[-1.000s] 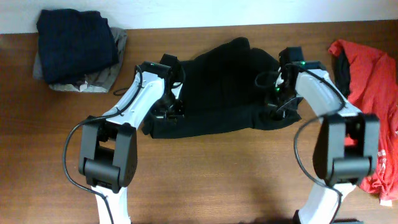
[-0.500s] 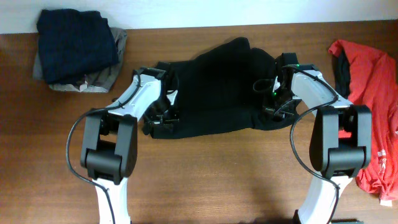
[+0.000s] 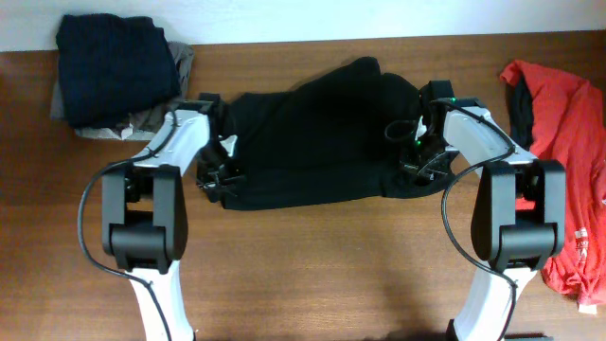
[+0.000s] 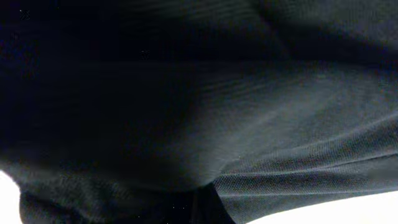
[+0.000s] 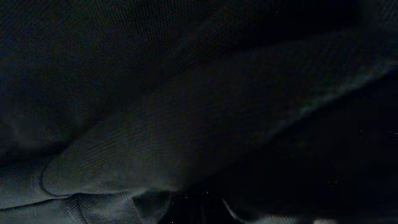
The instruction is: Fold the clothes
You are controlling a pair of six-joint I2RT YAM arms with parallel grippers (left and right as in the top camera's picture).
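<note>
The large black garment (image 3: 322, 133) lies spread sideways across the middle of the wooden table. My left gripper (image 3: 216, 176) is at its left edge, low on the cloth, shut on a pinch of it. My right gripper (image 3: 415, 163) is at its right edge, also shut on the cloth. Both wrist views are filled with black fabric: the left wrist view (image 4: 261, 124) shows it gathering to a pinch at the bottom, and so does the right wrist view (image 5: 186, 118). The fingers themselves are hidden by cloth. No white lettering shows.
A folded navy garment (image 3: 115, 59) lies on a grey one (image 3: 156, 118) at the back left corner. A red garment (image 3: 561, 123) lies crumpled along the right edge. Bare brown table (image 3: 312, 265) runs along the front.
My left gripper has moved left with the garment's left edge, drawing the black cloth wider and flatter. My right gripper has shifted slightly and then held.
</note>
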